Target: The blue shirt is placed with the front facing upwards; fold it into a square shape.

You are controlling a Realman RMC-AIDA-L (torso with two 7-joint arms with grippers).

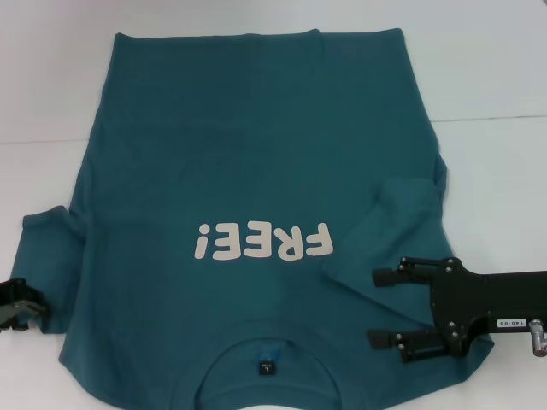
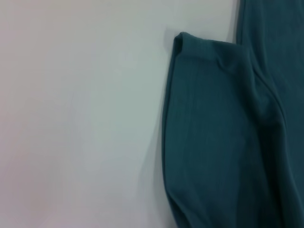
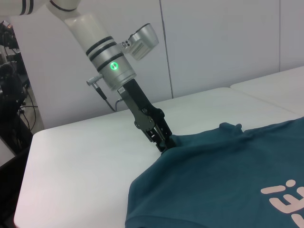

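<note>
Clearly the blue shirt is soft, limp cotton; I'd grab hems. Left gripper is closing on its sleeve; right gripper hovers spread.

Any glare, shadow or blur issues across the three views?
Head view: even light, no glare, only soft creases shading the blue shirt. Left wrist view: the sleeve looks soft, with a faint shadow on the table. Right wrist view: sharp; the left gripper meets the sleeve, unshadowed.

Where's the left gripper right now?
In the head view the left gripper sits at the table's left edge, at the tip of the blue shirt's left sleeve; the right wrist view shows it closing on that fabric.
</note>
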